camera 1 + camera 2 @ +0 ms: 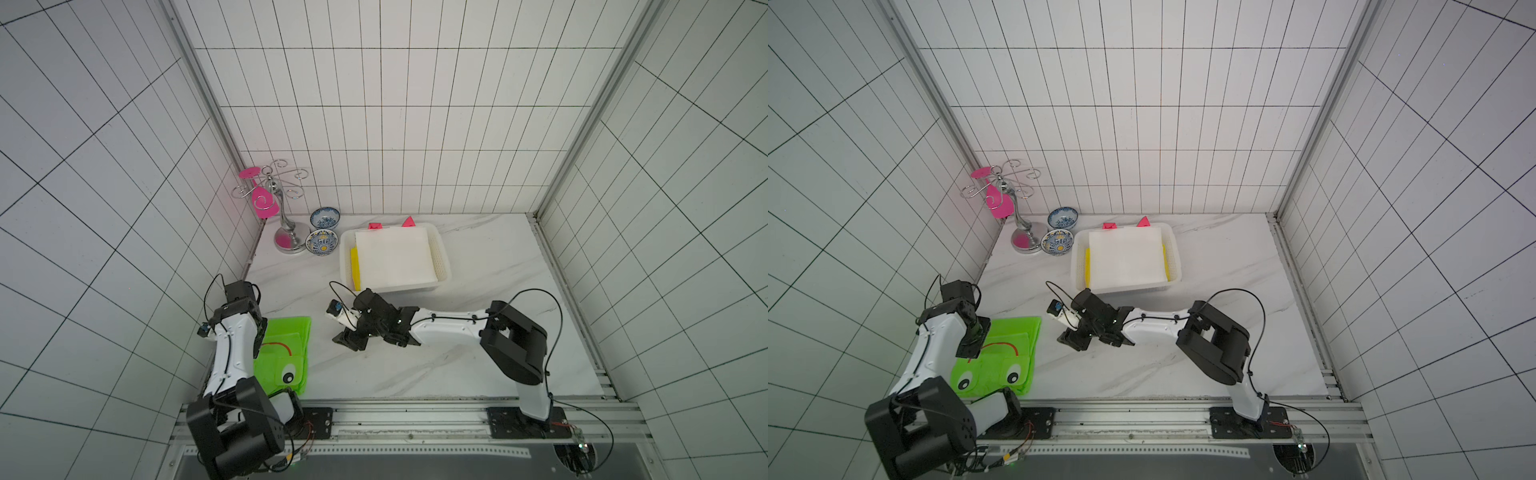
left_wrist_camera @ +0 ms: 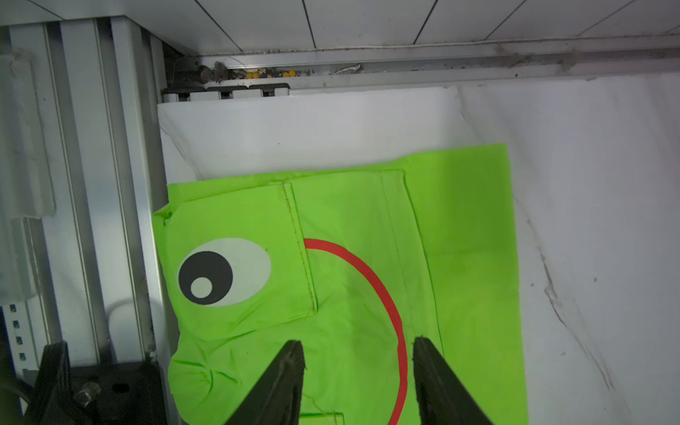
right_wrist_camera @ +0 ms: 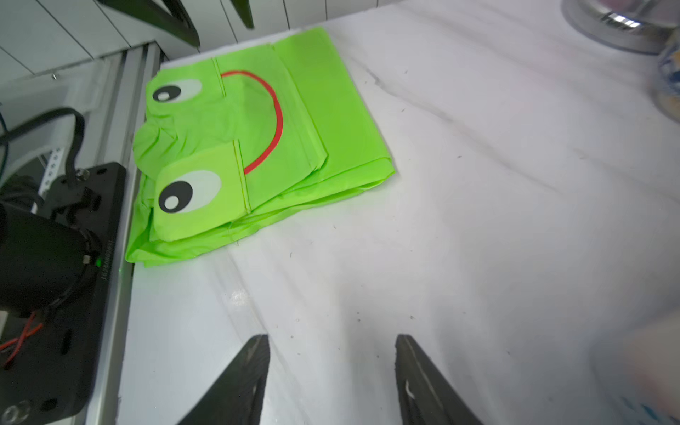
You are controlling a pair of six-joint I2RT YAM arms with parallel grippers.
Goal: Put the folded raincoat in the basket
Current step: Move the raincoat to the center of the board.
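The left claw (image 2: 356, 342) is open and empty, hanging just over the green frog raincoat (image 2: 349, 257). The right claw (image 3: 331, 336) is open too, with only bare table (image 3: 478, 220) under it. The raincoat lies folded flat at the near left corner of the table, well apart from the white basket (image 1: 399, 286) at the back. I think this is the grabbing step. Next the claws must go down, pinch the edges without unfolding it, and lift
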